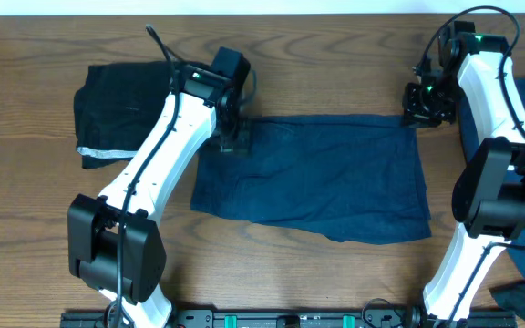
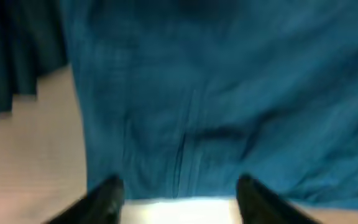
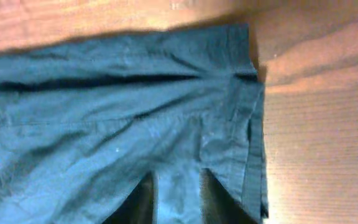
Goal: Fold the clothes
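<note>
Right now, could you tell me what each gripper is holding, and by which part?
Nothing appears held: the left gripper and the right gripper stand open over the far corners of the navy-blue cloth garment.

The middle cloth [image 1: 317, 178] is dark blue. The far left cloth [image 1: 117, 105] is black with a white strip. The table [image 1: 25, 219] is brown with wood lines.
</note>
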`<state>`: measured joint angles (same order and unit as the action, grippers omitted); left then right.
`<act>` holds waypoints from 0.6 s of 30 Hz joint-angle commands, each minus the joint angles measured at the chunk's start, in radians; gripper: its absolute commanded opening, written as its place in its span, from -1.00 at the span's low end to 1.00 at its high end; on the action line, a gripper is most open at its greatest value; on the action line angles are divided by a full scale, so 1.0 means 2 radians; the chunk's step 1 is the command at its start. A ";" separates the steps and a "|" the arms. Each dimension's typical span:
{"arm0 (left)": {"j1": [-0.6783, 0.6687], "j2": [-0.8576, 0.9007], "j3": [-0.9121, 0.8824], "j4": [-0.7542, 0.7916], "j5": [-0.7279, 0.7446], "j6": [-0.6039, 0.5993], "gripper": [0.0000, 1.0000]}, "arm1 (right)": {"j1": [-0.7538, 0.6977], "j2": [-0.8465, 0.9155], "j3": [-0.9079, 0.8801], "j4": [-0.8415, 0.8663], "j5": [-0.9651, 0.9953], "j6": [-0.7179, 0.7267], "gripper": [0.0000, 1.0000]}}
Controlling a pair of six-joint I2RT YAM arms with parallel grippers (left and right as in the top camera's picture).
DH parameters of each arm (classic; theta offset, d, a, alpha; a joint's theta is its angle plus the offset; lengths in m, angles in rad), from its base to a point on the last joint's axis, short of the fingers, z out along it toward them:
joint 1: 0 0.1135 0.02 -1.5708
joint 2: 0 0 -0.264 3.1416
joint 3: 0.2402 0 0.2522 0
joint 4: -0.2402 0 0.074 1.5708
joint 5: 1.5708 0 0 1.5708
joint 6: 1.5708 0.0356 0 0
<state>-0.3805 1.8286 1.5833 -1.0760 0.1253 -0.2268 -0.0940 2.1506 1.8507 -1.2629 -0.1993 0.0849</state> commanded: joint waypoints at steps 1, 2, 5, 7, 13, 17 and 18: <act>0.004 -0.005 0.002 0.027 -0.004 0.029 0.31 | 0.004 -0.002 -0.001 0.014 0.014 -0.006 -0.10; 0.005 -0.005 0.002 0.032 -0.004 0.029 0.31 | 0.004 -0.002 -0.002 0.020 0.027 -0.006 -0.01; 0.006 -0.005 0.002 0.034 -0.004 0.029 0.33 | 0.004 -0.002 -0.002 0.042 0.051 -0.006 0.03; 0.008 -0.005 0.002 0.030 -0.005 0.029 0.34 | 0.003 -0.002 -0.004 0.060 0.059 -0.006 0.09; 0.009 -0.005 0.002 0.023 -0.007 0.029 0.34 | -0.006 -0.002 -0.020 0.079 0.060 -0.006 0.08; 0.009 -0.005 0.002 0.023 -0.007 0.029 0.35 | -0.020 -0.002 -0.062 0.099 0.060 -0.006 -0.02; 0.009 -0.005 0.002 0.023 -0.007 0.029 0.36 | -0.024 -0.002 -0.076 0.111 0.060 -0.006 -0.02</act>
<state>-0.3676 1.8286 1.5833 -1.0245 0.1234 -0.1822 -0.1146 2.1506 1.7580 -1.0645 -0.0948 0.0746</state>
